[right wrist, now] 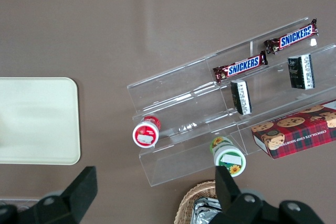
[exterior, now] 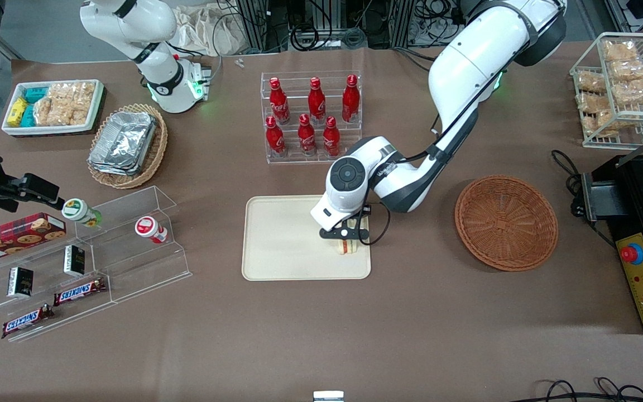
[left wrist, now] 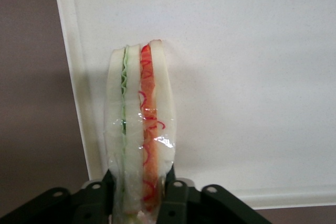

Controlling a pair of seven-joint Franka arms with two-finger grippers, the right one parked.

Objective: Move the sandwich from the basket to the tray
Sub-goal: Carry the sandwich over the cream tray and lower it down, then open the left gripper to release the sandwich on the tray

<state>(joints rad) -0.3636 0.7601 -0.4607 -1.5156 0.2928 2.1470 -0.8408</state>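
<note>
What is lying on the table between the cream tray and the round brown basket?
In the front view, the stretch between the tray and the basket is bare brown tabletop. Only the arm passes above it; its gripper holds the sandwich over the tray.

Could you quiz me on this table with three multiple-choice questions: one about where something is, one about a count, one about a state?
1. Where is the sandwich?
A. in the basket
B. over the tray
C. on the bottle rack

2. How many red bottles stand in the rack?
A. four
B. six
C. eight

3. What is the gripper doing?
A. open above the basket
B. holding a bottle
C. shut on the sandwich

Answers: 1 B, it sits over the cream tray near its rim; 2 B, two rows of three; 3 C, its fingers press the bread, and the basket is empty.
</note>
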